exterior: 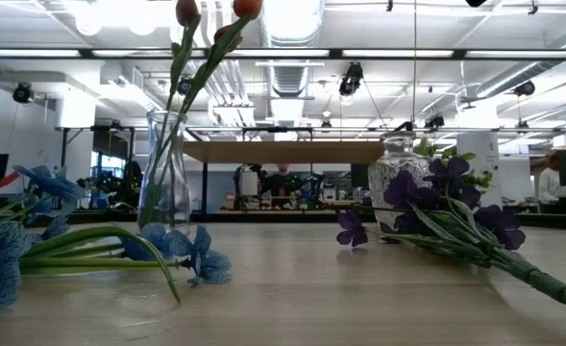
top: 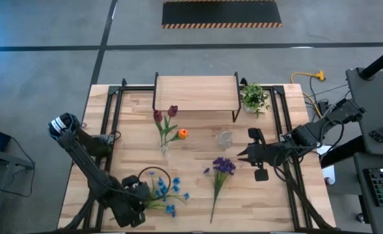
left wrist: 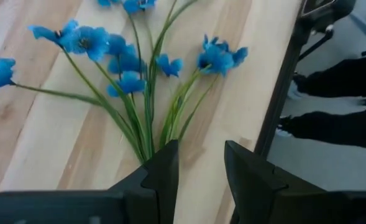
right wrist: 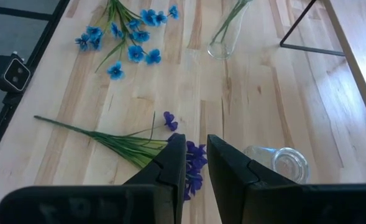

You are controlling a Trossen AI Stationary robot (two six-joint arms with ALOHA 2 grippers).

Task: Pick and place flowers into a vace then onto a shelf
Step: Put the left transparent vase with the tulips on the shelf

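Observation:
A clear glass vase (top: 164,147) stands mid-table and holds two dark red tulips (top: 165,116) and an orange bud (top: 183,134). The blue spray (top: 164,192) lies flat near the table's near-left corner. My left gripper (top: 142,194) is part open, over its stem end (left wrist: 146,146). The purple bunch (top: 220,170) lies flat right of centre. My right gripper (top: 243,155) hovers over its blossoms (right wrist: 192,163), open by a narrow gap. The wood-topped shelf (top: 196,94) stands at the far edge. My left gripper (left wrist: 201,152) has one finger (left wrist: 164,165) over the blue spray's gathered stem ends, while the other finger stands over bare table. Whether that finger touches the stems I cannot tell.
A small empty glass jar (top: 225,139) stands close to my right gripper, between it and the shelf. A leafy potted plant (top: 254,97) sits by the shelf's right end. Black rails (top: 110,107) run along both table sides. Bare wood lies between the vase and the purple bunch.

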